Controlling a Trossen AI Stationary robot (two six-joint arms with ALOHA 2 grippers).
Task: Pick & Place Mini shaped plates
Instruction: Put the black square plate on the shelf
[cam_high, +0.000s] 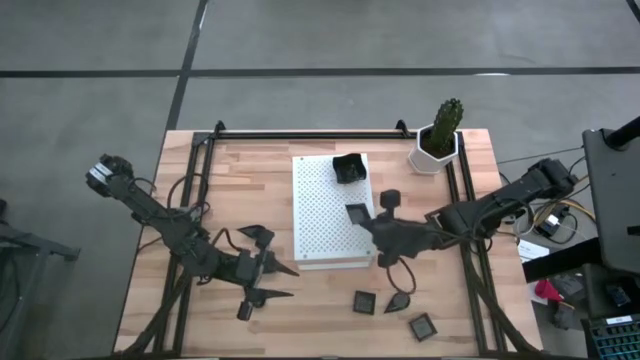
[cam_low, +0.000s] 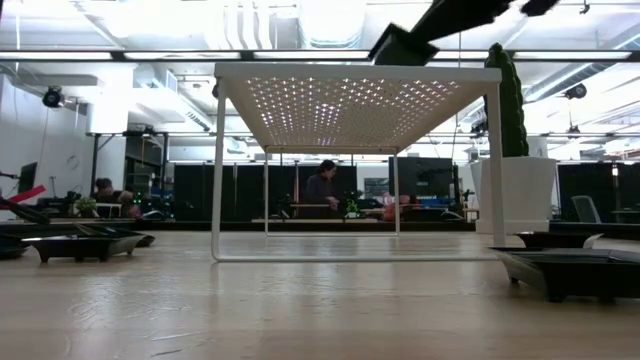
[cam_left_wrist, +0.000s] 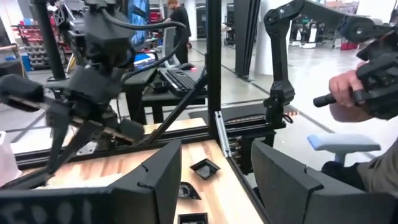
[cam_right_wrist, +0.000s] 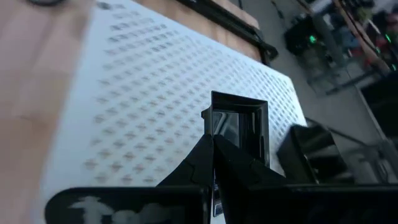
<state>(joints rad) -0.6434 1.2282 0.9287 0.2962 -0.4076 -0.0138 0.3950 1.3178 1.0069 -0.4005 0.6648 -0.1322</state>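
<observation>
A white perforated board (cam_high: 325, 215) stands raised on thin legs mid-table. One dark mini plate (cam_high: 348, 168) rests on its far end. My right gripper (cam_high: 368, 222) is shut on a square dark plate (cam_high: 356, 214) over the board's middle. Three more mini plates (cam_high: 363, 301) (cam_high: 398, 298) (cam_high: 422, 325) lie on the wood near the front right. Left of the board, my left gripper (cam_high: 290, 282) waits open and level, with nothing between its fingers (cam_left_wrist: 158, 180). My right gripper pinches the square plate's near rim (cam_right_wrist: 217, 134) between its two fingertips. The fingers slant down at it from the table's right side. The plate (cam_low: 403, 45) sits tilted just over the board's top; I cannot tell whether it touches the board.
A white hexagonal cactus pot (cam_high: 437, 145) stands at the far right corner. Black frame rails (cam_high: 300, 135) run along the far edge and both sides. Another small dark plate (cam_high: 245, 311) lies close to my left gripper. People sit in the room beyond the table.
</observation>
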